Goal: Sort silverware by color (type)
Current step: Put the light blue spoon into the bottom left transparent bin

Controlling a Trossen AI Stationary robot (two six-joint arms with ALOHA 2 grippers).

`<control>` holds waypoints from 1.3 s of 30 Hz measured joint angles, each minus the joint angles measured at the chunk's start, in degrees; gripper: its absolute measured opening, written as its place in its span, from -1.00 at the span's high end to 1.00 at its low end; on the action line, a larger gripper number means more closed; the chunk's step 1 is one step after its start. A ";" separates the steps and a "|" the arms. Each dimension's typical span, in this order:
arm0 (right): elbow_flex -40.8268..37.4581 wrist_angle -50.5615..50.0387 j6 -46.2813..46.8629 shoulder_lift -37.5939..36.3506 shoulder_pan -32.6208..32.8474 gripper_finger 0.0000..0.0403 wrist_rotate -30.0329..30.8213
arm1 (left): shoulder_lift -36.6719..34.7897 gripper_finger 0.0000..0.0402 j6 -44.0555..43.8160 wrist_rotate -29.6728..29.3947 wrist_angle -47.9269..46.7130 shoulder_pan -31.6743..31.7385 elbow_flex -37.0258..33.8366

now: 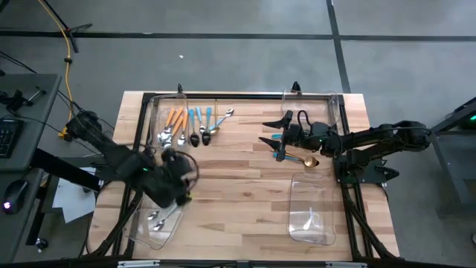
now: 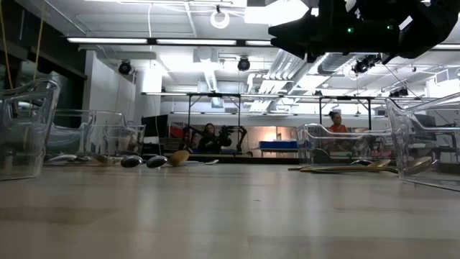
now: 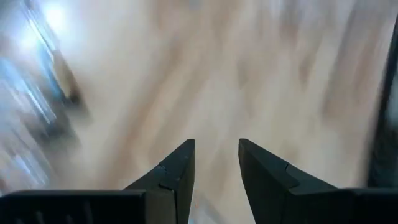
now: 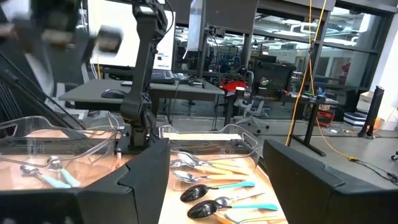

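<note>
Silverware beyond left gripper, untouched

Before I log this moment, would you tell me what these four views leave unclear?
- Left gripper, left wrist view: motion blur smears everything beyond its parted jaws.
- Near-left bin, high view: the left arm covers part of it; the silverware inside is too small to tell spoons from forks.
- Gold piece, high view: partly under the right gripper.
- Far silverware, low view: too small and edge-on to sort by colour.
</note>
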 joint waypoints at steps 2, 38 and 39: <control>0.00 -0.15 -0.01 0.00 0.00 -0.21 -0.01 | -2.27 0.43 7.29 -10.17 2.23 0.52 0.00; 0.00 -6.38 -0.14 0.00 0.00 -0.21 0.01 | -9.27 0.43 63.49 16.33 103.47 36.87 -51.56; 0.00 -6.38 -0.14 0.00 0.00 -0.21 0.00 | -9.27 0.43 63.31 17.06 103.39 37.11 -51.56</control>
